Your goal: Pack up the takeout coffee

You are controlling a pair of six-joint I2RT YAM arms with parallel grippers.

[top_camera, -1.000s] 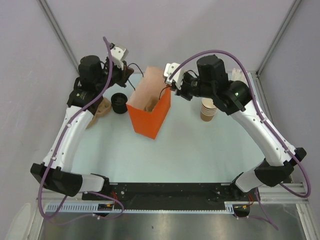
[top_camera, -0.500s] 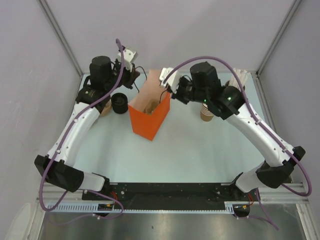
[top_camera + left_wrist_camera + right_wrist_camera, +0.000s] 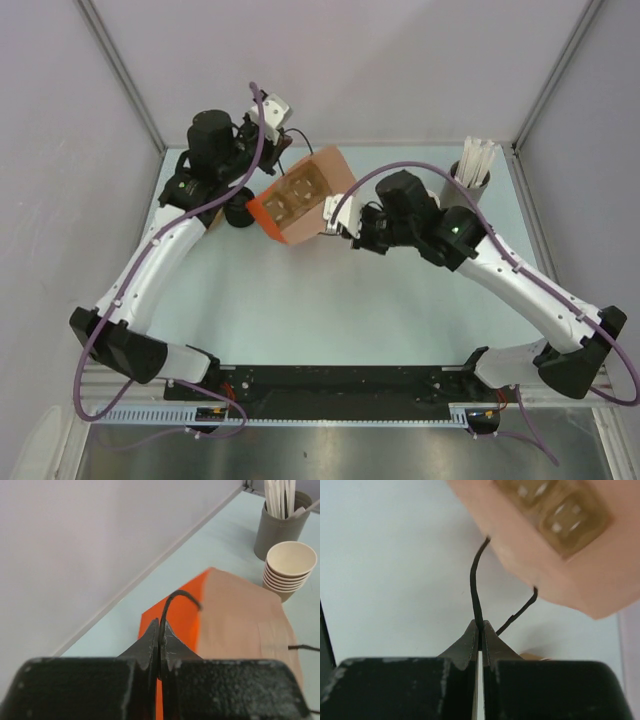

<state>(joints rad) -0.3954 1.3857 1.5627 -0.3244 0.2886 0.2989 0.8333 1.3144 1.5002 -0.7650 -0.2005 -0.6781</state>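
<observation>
An orange and brown paper bag (image 3: 325, 168) hangs tilted between my grippers, its mouth turned toward the top camera. A brown cup carrier (image 3: 293, 197) shows inside it. My left gripper (image 3: 277, 152) is shut on one black cord handle (image 3: 176, 598) above the bag (image 3: 235, 620). My right gripper (image 3: 336, 214) is shut on the other cord handle (image 3: 475, 585) below the bag (image 3: 580, 575). A round black lid (image 3: 237, 213) sits left of the bag, half under my left arm. The single tan cup is hidden.
A grey cylinder of white sticks (image 3: 472, 178) stands at the back right, also in the left wrist view (image 3: 279, 524). A stack of tan cups (image 3: 289, 569) stands beside it; my right arm hides it from above. Walls close in at the back and sides.
The bag has gone from standing upright to tilted over with its mouth facing up. My left gripper moved right, and my right gripper moved nearer and lower, both still holding the handles.
</observation>
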